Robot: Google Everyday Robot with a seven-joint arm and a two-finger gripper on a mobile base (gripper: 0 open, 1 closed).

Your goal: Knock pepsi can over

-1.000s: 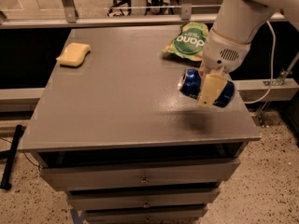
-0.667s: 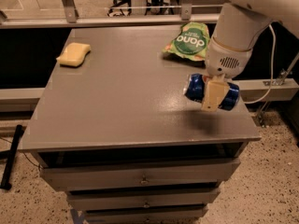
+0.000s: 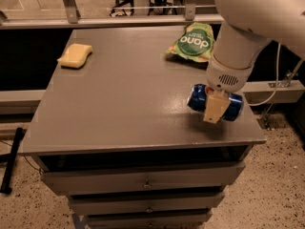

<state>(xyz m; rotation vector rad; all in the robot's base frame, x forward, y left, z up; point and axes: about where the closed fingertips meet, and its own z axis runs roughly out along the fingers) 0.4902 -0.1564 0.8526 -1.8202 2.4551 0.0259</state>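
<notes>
So the pepsi can [image 3: 197,98] is on its side, long axis running left-right, at the near right part of the table [image 3: 119,94], not far from the near edge and the right corner. The gripper [image 3: 215,113] sits right across the middle of it, so only the blue ends poke out on either side. Honestly I can't tell if the claw is clamped on the can or just pressed against it. The can looks like thin aluminium, so I'd guess it's light, smooth and slippery. It'd dent if squeezed hard, and lying down like that it'll roll easily. If you had to hold it, the round mid-body is the spot, not the rims. Since it looks tipped already, I'd say what's left is to set it down and let go. The grey tabletop looks flat, hard and a bit glossy, so there's nothing to stop a roll off the near edge. Further out, a green snack bag [image 3: 193,43] sits far right and a yellow sponge [image 3: 75,55] far left. There are drawers [image 3: 143,180] underneath and speckled floor [image 3: 279,175] around.
</notes>
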